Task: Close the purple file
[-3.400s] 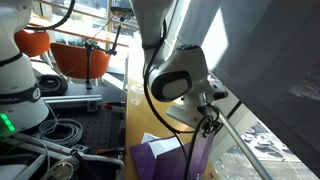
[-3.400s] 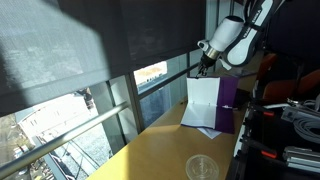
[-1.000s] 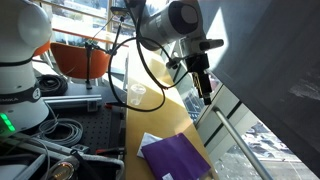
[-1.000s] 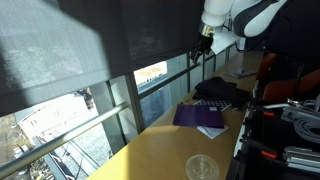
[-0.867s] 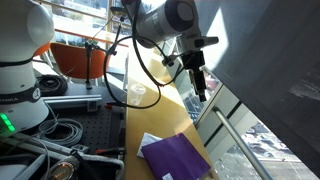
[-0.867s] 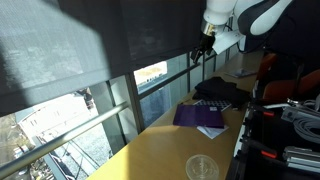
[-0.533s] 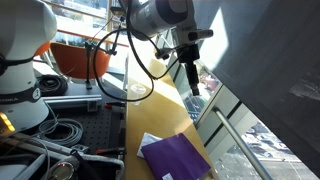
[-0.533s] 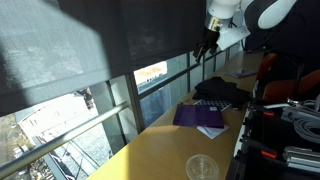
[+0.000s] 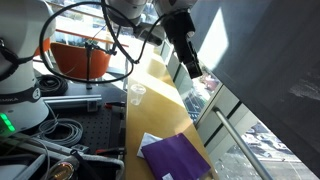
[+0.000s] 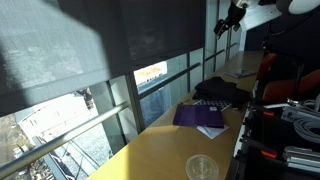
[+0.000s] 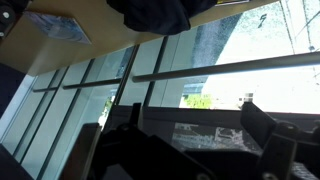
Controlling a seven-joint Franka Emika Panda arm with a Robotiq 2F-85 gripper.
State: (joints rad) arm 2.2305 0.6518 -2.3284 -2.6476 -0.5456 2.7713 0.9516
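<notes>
Hanging high above the surface (image 9: 158, 82), the end effector (image 9: 193, 70) touches nothing. In the wrist view its two dark fingers (image 11: 268, 138) stand spread wide, with the dark window blind between them. The purple file (image 9: 178, 156) lies well below the end effector and far from it. It rests flat on the surface with its purple cover facing up and shut over the pages. A white sheet (image 9: 150, 139) peeks out from beneath one corner. In an exterior view the file (image 10: 198, 116) sits between a dark bundle (image 10: 220, 90), which lies on the end effector's side, and a clear cup (image 10: 202, 167) farther off. The end effector (image 10: 226, 22) is up near the window frame.
</notes>
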